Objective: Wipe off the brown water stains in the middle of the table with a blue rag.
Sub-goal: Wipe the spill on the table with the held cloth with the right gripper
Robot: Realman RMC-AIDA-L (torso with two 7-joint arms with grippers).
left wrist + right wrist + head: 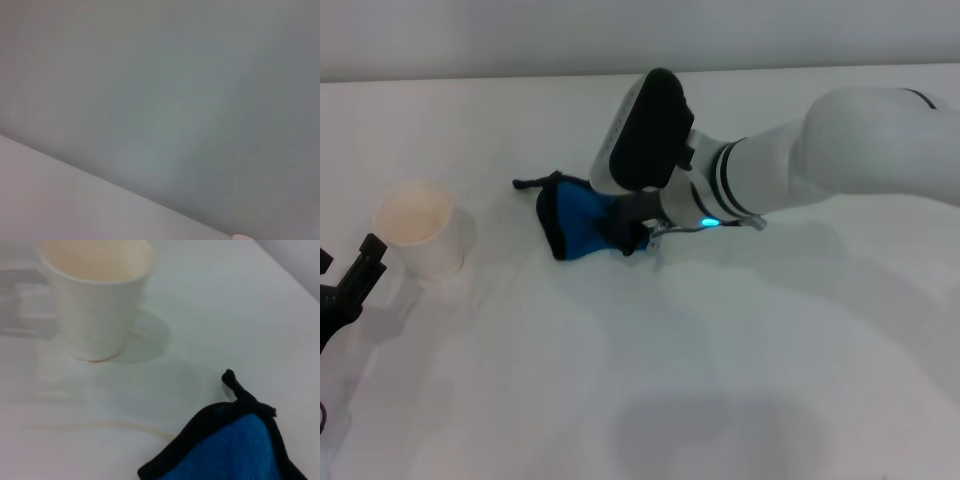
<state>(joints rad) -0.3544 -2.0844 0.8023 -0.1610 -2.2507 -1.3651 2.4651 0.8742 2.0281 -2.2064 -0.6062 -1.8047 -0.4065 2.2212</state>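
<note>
The blue rag (575, 220), black-trimmed with a small loop, lies bunched on the white table (720, 350) left of centre. My right gripper (632, 235) is shut on the rag's right end and holds it down on the tabletop. In the right wrist view the blue rag (235, 450) fills the near corner. A thin, faint line of the brown water stains (125, 426) runs across the table beside it. The head view shows no brown puddle. My left gripper (355, 280) is parked at the table's far left edge.
A white paper cup (418, 240) stands upright left of the rag, between it and the left gripper. A faint brown ring shows at the base of the cup (95, 295). The left wrist view shows only a plain grey wall and a white surface.
</note>
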